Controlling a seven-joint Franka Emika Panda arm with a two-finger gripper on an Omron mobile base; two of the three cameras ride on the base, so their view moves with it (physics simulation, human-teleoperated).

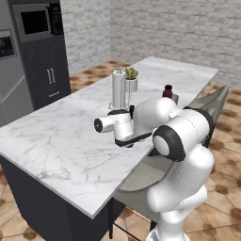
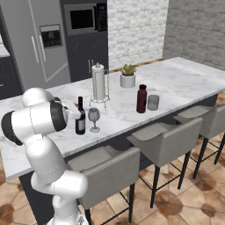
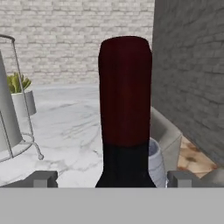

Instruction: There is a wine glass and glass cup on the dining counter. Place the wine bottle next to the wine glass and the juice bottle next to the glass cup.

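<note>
Pincer tips (image 3: 113, 178) are standing wide apart in the hand view, flanking the wine bottle's (image 3: 125, 96) red-capped neck without gripping it. From the right base camera, that bottle (image 2: 80, 117) is sitting upright on the dining counter (image 2: 184, 79) just beside the wine glass (image 2: 94, 117), while the juice bottle (image 2: 141, 99) is standing next to the glass cup (image 2: 153, 102).

The dining counter (image 2: 184, 81) was white marble with grey veins; the juice bottle (image 2: 141, 99) dark maroon; the wine bottle (image 2: 80, 117) near-black, red-capped.
</note>
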